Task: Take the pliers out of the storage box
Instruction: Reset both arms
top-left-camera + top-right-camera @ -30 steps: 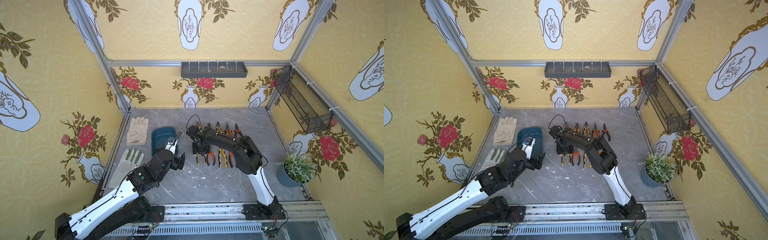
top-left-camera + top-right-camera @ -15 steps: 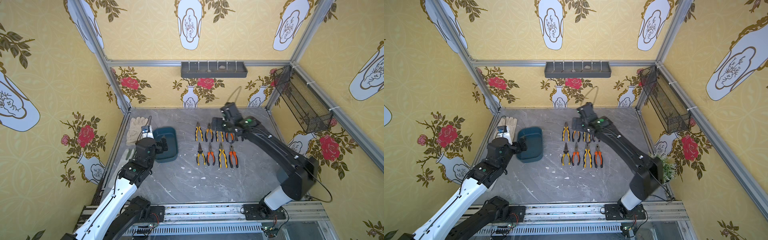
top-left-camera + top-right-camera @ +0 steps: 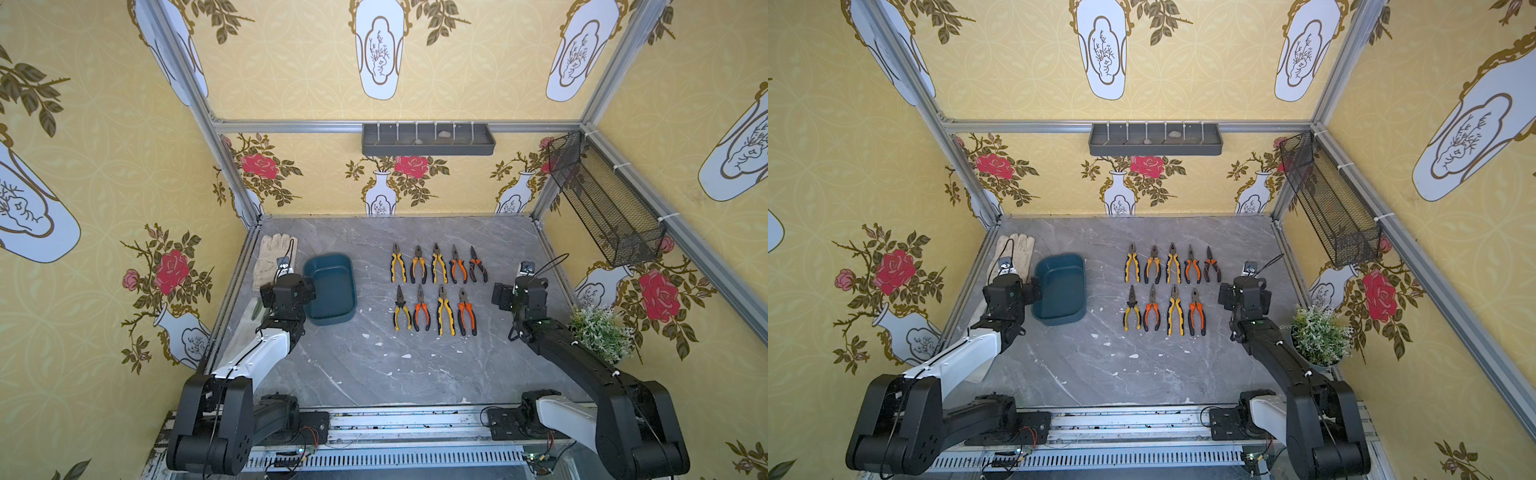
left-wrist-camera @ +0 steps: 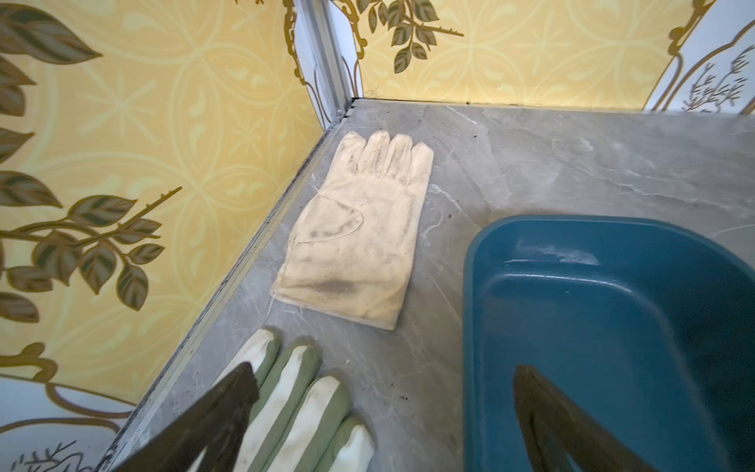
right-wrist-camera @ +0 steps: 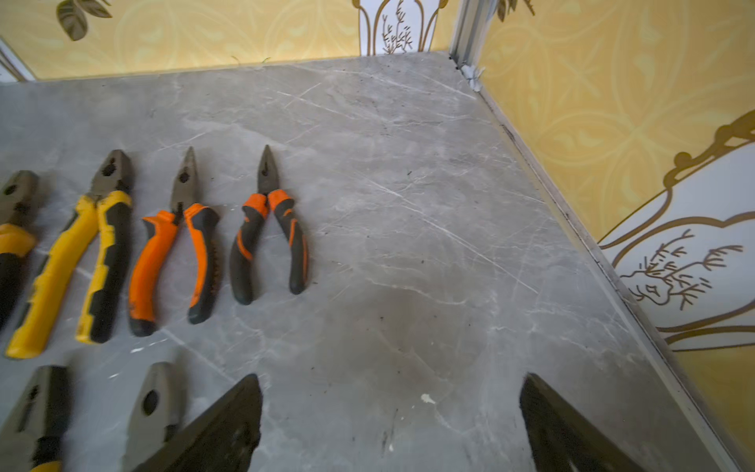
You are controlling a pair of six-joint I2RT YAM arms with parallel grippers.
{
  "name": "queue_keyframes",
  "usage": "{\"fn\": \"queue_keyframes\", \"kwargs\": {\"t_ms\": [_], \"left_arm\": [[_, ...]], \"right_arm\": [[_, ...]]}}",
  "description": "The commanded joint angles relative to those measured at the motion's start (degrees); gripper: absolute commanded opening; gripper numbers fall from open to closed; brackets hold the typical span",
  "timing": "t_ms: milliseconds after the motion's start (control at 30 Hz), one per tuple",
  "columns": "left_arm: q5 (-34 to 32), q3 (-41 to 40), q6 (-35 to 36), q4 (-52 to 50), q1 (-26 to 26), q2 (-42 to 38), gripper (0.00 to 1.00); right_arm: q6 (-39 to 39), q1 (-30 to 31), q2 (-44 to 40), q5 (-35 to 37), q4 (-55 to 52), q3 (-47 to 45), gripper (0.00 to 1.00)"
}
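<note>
— How do we hold our left hand (image 4: 384, 370)?
— Jaws spread wide, empty. Our left arm (image 3: 266, 353) is folded, with the elbow back by its base and the forearm reaching forward.
— And our right hand (image 5: 390, 378)?
— Just as wide, empty. Our right arm (image 3: 582, 365) is folded likewise on the opposite side.

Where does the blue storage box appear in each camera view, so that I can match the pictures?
Top view: the storage box stands empty on the grey tabletop, beside the cream glove.
Top view: the same spot, beside the glove.
Left wrist view: seen close and partly cut off, near the glove.
Right wrist view: not in it.
Shared landmark: the cream glove.
</note>
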Motion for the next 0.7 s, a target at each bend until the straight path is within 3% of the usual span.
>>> {"fn": "queue_keyframes", "kwargs": {"t_ms": [0,167,300,400,467,533,667], "left_arm": [[4.5,-0.7,0.9,-1.1,1.0,0.2,0.99],[4.9,-11.5,-2.4,14.4,1.9,-2.1,0.99],[5.5,-11.9,0.5,16.5,2.0,-1.4,0.99],[6.0,-15.6,4.5,25.4,2.1,-1.8,0.99],[7.2,-18.1,4.7,31.4,3.3,-0.8,0.99],[7.5,-19.1,4.2,35.3,4.5,1.2,0.99],[11.0,-17.3,2.9,30.6,6.9,0.6,0.99]], "right_arm": [[-3.1,-2.2,1.3,-1.2,18.9,-5.4,0.97],[-4.0,-5.0,6.2,-7.0,37.9,-14.0,0.98],[-4.2,-7.9,13.7,-12.9,49.0,-16.5,0.97],[-2.7,-10.7,17.2,-15.3,54.8,-17.9,0.97],[-2.5,-10.8,14.5,-16.8,48.4,-16.7,0.97],[-2.9,-10.9,16.6,-17.3,52.9,-17.4,0.97],[-2.6,-11.1,15.5,-17.4,49.7,-16.6,0.97]]}}
